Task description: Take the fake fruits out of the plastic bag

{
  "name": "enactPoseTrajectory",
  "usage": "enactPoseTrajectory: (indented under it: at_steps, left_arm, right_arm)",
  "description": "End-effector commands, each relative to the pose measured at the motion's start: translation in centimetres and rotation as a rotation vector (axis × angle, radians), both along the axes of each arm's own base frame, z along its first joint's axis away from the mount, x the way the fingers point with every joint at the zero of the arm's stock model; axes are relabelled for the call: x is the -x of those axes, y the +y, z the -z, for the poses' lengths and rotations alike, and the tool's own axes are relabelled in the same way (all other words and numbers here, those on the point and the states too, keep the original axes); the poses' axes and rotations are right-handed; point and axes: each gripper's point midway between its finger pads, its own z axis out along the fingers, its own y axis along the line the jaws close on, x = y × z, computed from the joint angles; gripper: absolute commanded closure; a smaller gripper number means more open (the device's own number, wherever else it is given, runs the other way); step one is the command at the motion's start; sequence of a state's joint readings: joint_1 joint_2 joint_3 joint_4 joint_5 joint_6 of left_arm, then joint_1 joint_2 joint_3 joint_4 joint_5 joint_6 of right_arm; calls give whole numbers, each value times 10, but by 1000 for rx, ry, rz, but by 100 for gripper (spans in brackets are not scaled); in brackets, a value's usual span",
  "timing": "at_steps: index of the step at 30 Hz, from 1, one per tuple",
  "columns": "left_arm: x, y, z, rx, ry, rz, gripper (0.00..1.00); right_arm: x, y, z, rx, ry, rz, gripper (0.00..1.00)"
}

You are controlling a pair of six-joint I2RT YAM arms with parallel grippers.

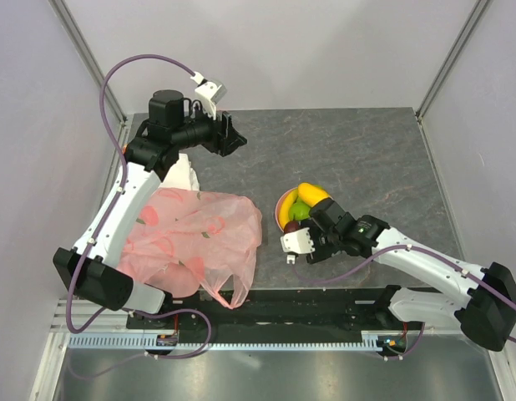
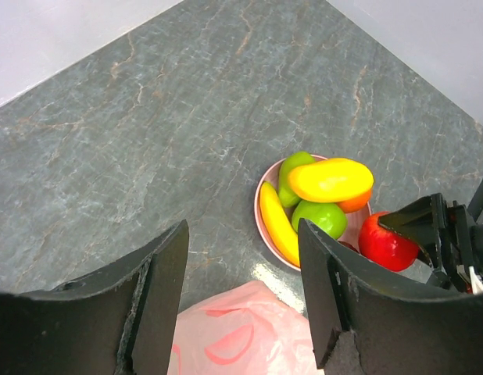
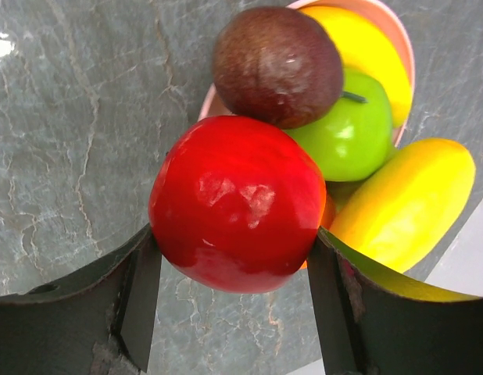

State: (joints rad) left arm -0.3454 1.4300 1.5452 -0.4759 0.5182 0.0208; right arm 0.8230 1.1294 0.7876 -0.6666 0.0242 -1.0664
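Your right gripper [image 3: 232, 269] is clamped on the red apple [image 3: 237, 203] at the rim of the pink plate [image 3: 408, 55], touching the piled fruits [image 2: 320, 199]. Left gripper [image 2: 241, 273]: fingers apart. Plastic bag [image 1: 191, 238] lies left of the pink plate.

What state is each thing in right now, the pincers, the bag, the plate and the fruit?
left pincer: open, empty.
right pincer: shut on the red apple.
red apple: gripped, at the plate's edge.
plate: heaped full.
plum: resting on the plate's heap.
plastic bag: crumpled on the table, contents unclear.
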Motion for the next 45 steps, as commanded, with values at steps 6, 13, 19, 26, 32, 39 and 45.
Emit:
enactPoseTrajectory:
  at_steps: [6, 13, 19, 26, 32, 39, 45]
  left_arm:
    - [3, 6, -18, 20, -63, 11, 35]
    - [1, 2, -17, 38, -48, 28, 35]
    - [0, 0, -16, 42, -42, 34, 35]
    - [-1, -4, -15, 51, -32, 50, 35]
    - [-4, -7, -16, 55, -31, 66, 35]
    - [-7, -9, -17, 73, -10, 55, 34]
    - [23, 10, -2, -85, -42, 111, 17]
  right_arm:
    - [-12, 0, 5, 28, -71, -13, 43]
    - [-16, -7, 15, 60, -92, 1, 33]
    - [-17, -6, 13, 54, -105, 2, 13]
    - [-20, -4, 2, 45, -126, -4, 2]
    - [-13, -8, -11, 50, -113, -17, 2]
    - [-1, -23, -40, 43, -128, -14, 2]
    - [5, -31, -97, -69, -203, 42, 2]
